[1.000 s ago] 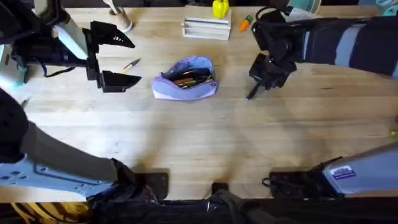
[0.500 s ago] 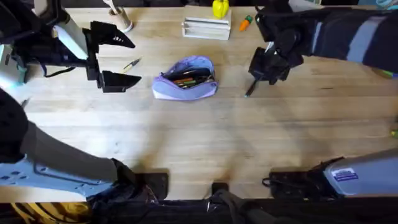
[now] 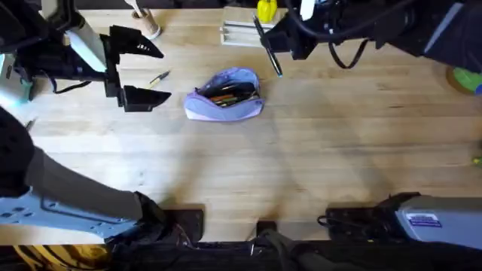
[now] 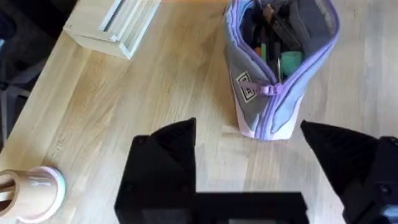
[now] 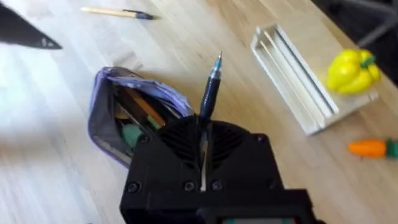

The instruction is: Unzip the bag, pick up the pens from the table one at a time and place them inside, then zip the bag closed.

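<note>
The lavender bag [image 3: 224,102] lies unzipped on the table [image 3: 301,165], with several pens showing in its mouth [image 4: 273,37]. My right gripper [image 3: 280,39] hovers just behind and to the right of the bag, shut on a black pen [image 3: 268,47] with a bluish end [image 5: 211,84]. That pen points clear of the bag [image 5: 134,109]. The yellowish-tan pen [image 3: 159,77] lies on the table left of the bag, between the spread fingers of my open left gripper [image 3: 151,72]. In the left wrist view the black fingers [image 4: 165,155] face the bag's near end.
A white slatted rack [image 3: 250,33] stands behind the bag, with a yellow pepper toy [image 3: 266,10] beyond it and an orange carrot toy [image 5: 371,147] beside it. A wooden cup [image 3: 144,24] sits at the back left. A green object [image 3: 467,78] lies at the right edge.
My right gripper has carried the black pen from the table right of the bag up and leftward to the rack side, behind the bag. The left arm stayed put.
</note>
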Tool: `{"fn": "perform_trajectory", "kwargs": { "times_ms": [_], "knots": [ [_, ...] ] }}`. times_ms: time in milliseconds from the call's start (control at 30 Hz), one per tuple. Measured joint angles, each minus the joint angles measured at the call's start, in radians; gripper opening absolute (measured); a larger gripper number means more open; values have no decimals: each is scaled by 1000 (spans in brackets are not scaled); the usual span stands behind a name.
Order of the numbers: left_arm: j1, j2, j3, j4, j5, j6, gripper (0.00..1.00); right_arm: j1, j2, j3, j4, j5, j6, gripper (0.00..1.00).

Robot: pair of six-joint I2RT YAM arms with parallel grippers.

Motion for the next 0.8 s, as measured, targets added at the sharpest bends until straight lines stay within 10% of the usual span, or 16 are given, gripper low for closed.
{"fn": "perform_trajectory", "kwargs": {
  "times_ms": [300,800],
  "knots": [
    [0,0,0,-1,0,0,994,39,94,0,123,-301,-355,30],
    [0,0,0,-1,0,0,993,141,298,0,101,-334,-528,30]
  ]
}}
